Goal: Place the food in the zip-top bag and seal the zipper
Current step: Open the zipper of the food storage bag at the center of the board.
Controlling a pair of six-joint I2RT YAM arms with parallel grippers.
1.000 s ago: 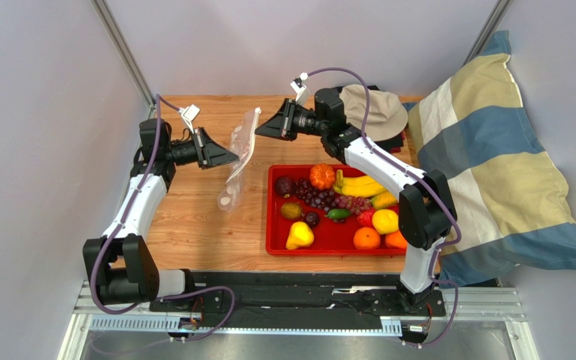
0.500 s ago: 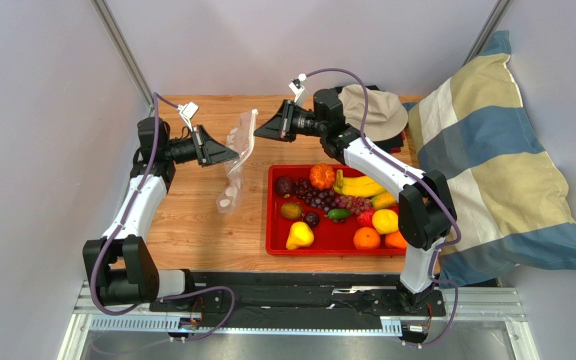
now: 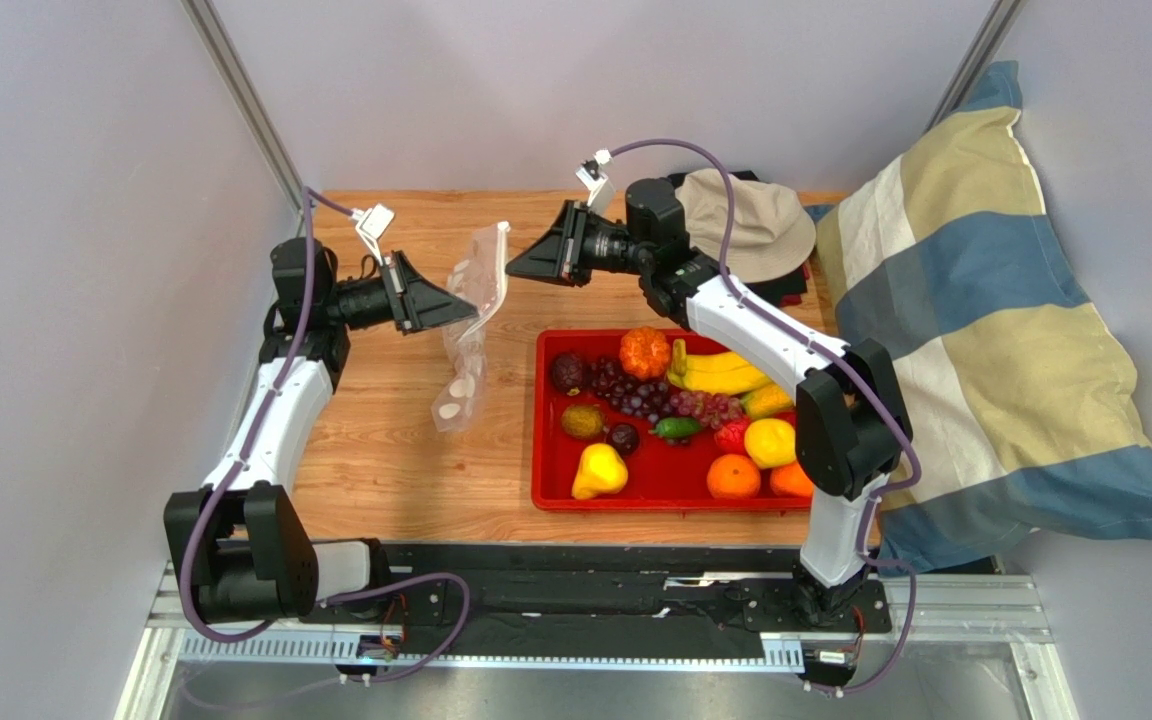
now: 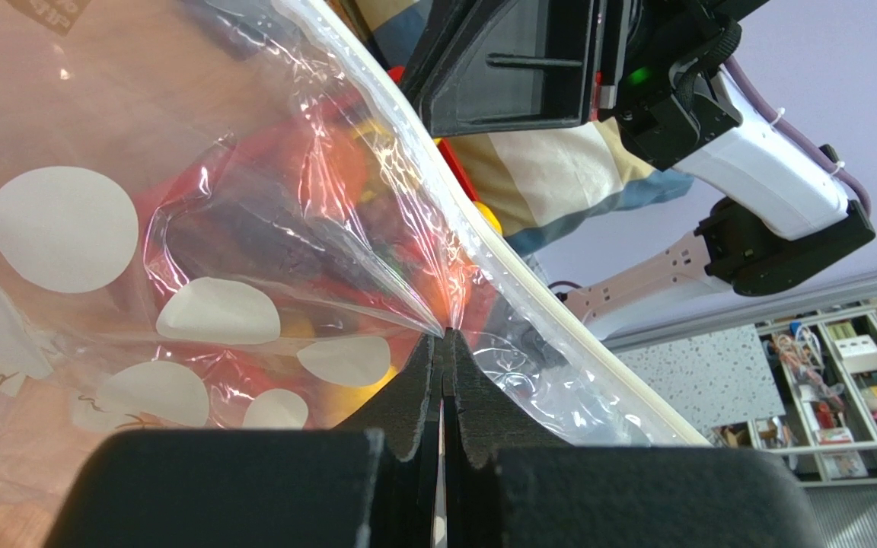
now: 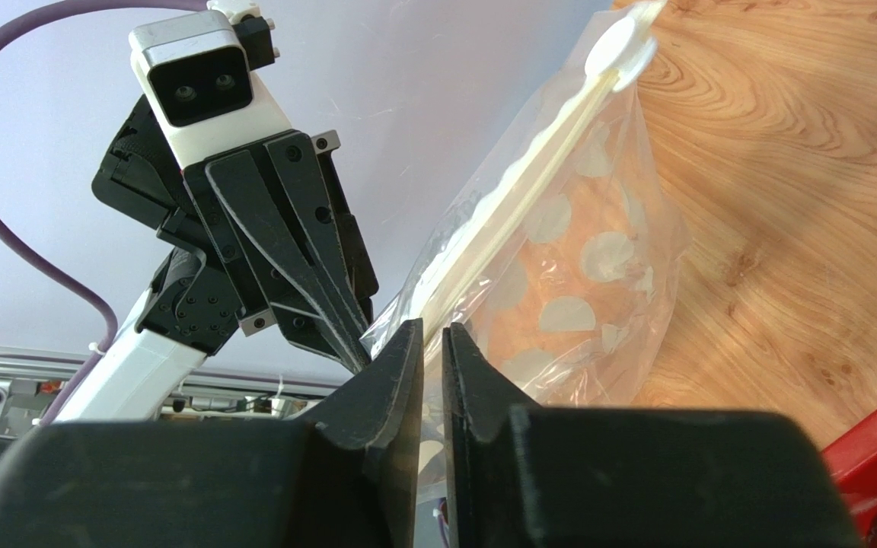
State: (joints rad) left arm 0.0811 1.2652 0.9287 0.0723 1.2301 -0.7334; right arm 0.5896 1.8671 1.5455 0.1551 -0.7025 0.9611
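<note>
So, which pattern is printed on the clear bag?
White round dots on the zip-top bag, clearest in the left wrist view.

Zip-top bag (image 3: 470,323): clear, floppy film printed with white dots. It hangs crumpled and nearly upright, with its film pinched in the left gripper (image 4: 445,343). Zipper (image 5: 546,154): a pale strip along the bag's 3 o'clock edge; whether it is sealed cannot be told. Food: banana bunch (image 3: 720,369), orange (image 3: 732,476), pear (image 3: 597,471), grapes (image 3: 642,396) and other fruit. All of it lies in the red tray (image 3: 545,450) at the bag's 4 o'clock.
</note>
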